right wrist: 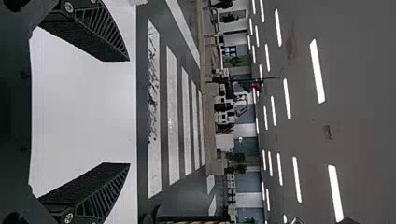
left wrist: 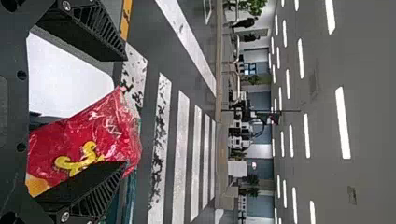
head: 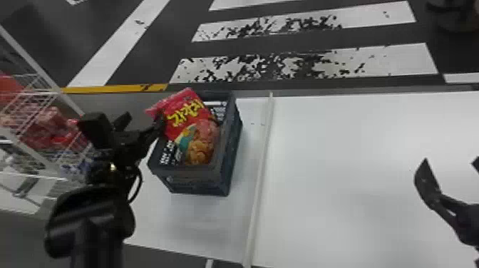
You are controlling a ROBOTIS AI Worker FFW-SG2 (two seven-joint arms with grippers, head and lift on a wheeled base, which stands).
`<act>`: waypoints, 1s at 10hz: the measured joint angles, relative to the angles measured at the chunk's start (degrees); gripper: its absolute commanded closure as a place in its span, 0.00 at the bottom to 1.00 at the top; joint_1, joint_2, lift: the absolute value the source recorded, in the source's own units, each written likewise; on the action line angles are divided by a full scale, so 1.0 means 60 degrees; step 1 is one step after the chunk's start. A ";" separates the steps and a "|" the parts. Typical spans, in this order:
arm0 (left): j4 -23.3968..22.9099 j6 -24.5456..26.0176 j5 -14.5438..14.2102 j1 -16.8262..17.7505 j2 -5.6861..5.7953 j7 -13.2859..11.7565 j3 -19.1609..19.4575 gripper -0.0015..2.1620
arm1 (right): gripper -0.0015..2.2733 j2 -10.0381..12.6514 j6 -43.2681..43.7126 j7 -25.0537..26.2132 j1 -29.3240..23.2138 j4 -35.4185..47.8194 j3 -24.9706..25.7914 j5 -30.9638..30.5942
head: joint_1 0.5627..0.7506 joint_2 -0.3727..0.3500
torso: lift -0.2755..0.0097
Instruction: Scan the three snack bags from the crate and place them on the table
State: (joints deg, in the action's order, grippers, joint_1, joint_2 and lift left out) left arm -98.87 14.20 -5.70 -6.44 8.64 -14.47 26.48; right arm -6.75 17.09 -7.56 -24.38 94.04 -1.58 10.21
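In the head view my left gripper is at the left side of the dark crate, by the edge of a red snack bag. That bag leans up at the crate's back left, with an orange and teal lower front. From the left wrist, my left gripper stands open, one finger overlapping the red bag. Over the right part of the white table, my right gripper is open; its wrist view shows that gripper with nothing between the fingers.
A wire rack with red packages stands left of the left arm. A pale raised strip crosses the white table just right of the crate. Striped floor lies beyond the table.
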 measured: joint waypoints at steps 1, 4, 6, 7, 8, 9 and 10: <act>0.0546 0.0000 0.0285 0.0504 0.0008 -0.0032 -0.0012 0.04 | 0.04 -0.0003 -0.0010 -0.0002 -0.0017 0.0000 0.0003 0.0000 | 0.70 0.92 | 0.75; 0.1933 0.0001 0.0730 0.1520 -0.0008 -0.0094 -0.0066 0.04 | 0.04 -0.0039 -0.0185 -0.0046 -0.0015 0.0054 0.0016 -0.0003 | 0.70 0.92 | 0.75; 0.2602 0.0001 0.0921 0.1869 -0.0037 -0.0106 -0.0087 0.15 | 0.04 -0.0080 -0.0443 -0.0072 0.0114 0.0072 -0.0019 -0.0014 | 0.70 0.91 | 0.75; 0.2723 0.0001 0.1051 0.1945 -0.0043 -0.0234 -0.0126 0.33 | 0.04 -0.0107 -0.0537 -0.0072 0.0175 0.0072 -0.0061 -0.0001 | 0.70 0.91 | 0.75; 0.2745 0.0001 0.1285 0.1981 -0.0047 -0.0629 -0.0238 0.56 | 0.04 -0.0137 -0.0576 -0.0072 0.0202 0.0074 -0.0082 0.0032 | 0.70 0.90 | 0.75; 0.2689 0.0036 0.1536 0.1972 -0.0072 -0.1112 -0.0306 0.65 | 0.04 -0.0147 -0.0590 -0.0072 0.0209 0.0074 -0.0087 0.0055 | 0.70 0.87 | 0.75; 0.2472 0.0256 0.1642 0.1855 -0.0098 -0.1471 -0.0253 0.65 | 0.04 -0.0156 -0.0619 -0.0072 0.0212 0.0069 -0.0087 0.0073 | 0.70 0.86 | 0.75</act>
State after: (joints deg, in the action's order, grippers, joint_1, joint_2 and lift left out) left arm -84.04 15.73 4.15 4.69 8.05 -23.30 24.96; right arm -7.69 13.37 -8.00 -23.11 94.45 -2.10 10.65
